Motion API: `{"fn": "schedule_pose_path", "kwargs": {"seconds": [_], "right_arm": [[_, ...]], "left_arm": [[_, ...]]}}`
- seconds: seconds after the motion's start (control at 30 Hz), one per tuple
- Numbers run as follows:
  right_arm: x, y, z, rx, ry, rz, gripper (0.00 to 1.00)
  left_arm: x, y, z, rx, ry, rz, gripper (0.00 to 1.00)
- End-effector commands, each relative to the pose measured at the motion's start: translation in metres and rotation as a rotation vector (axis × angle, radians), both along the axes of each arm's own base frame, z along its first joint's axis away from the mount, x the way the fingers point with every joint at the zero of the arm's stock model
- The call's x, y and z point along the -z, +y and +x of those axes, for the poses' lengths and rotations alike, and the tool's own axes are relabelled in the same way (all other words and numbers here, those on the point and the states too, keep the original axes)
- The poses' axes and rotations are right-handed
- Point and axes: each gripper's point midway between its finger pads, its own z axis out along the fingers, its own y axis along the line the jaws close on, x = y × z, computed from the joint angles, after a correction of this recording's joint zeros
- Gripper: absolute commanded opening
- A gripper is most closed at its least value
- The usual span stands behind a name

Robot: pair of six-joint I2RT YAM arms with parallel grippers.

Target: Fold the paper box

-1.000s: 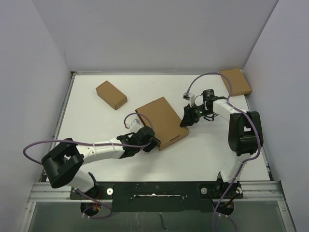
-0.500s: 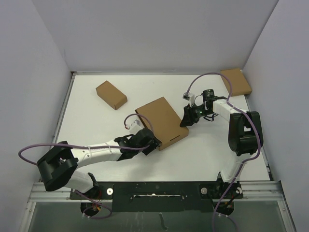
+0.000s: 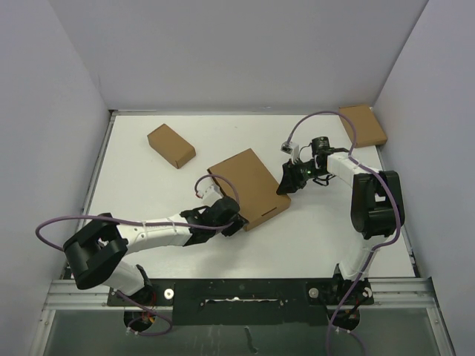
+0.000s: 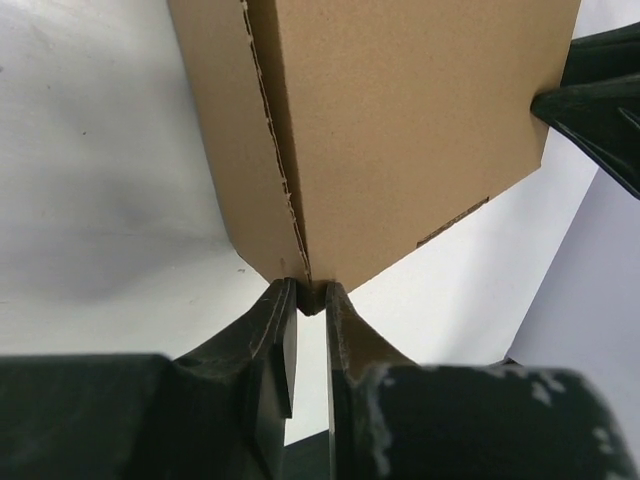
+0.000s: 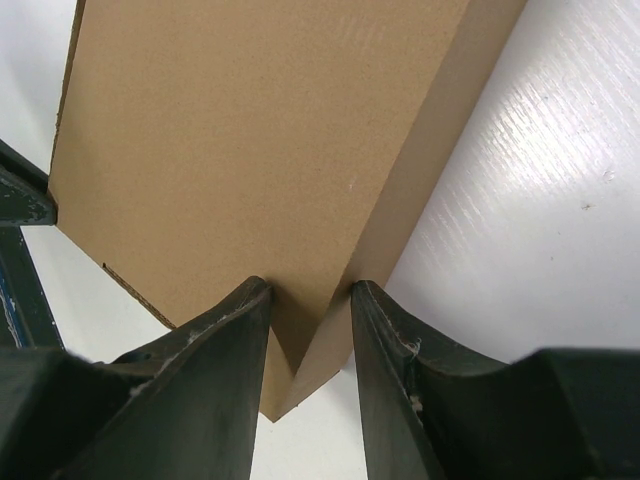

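The box [image 4: 400, 130] runs off the top edge of the left wrist view, and its lowest corner vanishes between the fingers of the left gripper [image 4: 309, 290]. The right wrist view crops it at the top too, its near corner buried inside the right gripper [image 5: 310, 290]. From above, both sets of fingertips are too small to make out.
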Motion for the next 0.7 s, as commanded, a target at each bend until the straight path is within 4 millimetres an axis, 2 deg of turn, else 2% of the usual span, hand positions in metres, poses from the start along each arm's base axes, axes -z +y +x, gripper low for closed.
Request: {"fn": "schedule_pose_path", "kwargs": {"seconds": [0.0, 0.07, 0.1, 0.17, 0.23, 0.33, 0.4, 0.47, 0.57, 0.67], "right_arm": [[0.022, -0.007, -0.003, -0.017, 0.010, -0.093, 0.37], [0.022, -0.007, -0.003, -0.015, 0.010, -0.093, 0.37], [0.021, -0.007, -0.003, -0.015, 0.009, -0.093, 0.37], [0.021, -0.007, -0.003, -0.014, 0.011, -0.092, 0.37], [0.021, -0.007, -0.003, -0.014, 0.010, -0.091, 0.37], [0.021, -0.007, -0.003, -0.016, 0.010, -0.091, 0.37], [0.021, -0.007, -0.003, -0.015, 0.011, -0.091, 0.37], [0.021, -0.007, -0.003, -0.015, 0.011, -0.090, 0.37], [0.021, -0.006, -0.003, -0.017, 0.011, -0.091, 0.37], [0.021, -0.007, -0.003, -0.017, 0.010, -0.091, 0.37]], "left_arm": [[-0.017, -0.013, 0.009, 0.026, -0.060, -0.038, 0.08], [-0.023, -0.006, 0.011, 0.057, -0.101, -0.020, 0.11], [-0.028, -0.002, 0.014, 0.073, -0.131, -0.015, 0.16], [-0.041, 0.010, 0.023, 0.091, -0.186, -0.012, 0.30], [-0.053, 0.021, 0.028, 0.129, -0.237, -0.018, 0.47], [-0.060, 0.051, 0.048, 0.095, -0.257, -0.025, 0.59], [-0.060, 0.078, 0.069, 0.033, -0.255, -0.036, 0.63], [-0.060, 0.093, 0.085, 0.007, -0.263, -0.052, 0.63], [-0.062, 0.102, 0.108, 0.006, -0.271, -0.080, 0.64], [-0.058, 0.093, 0.129, 0.036, -0.257, -0.088, 0.65]]}}
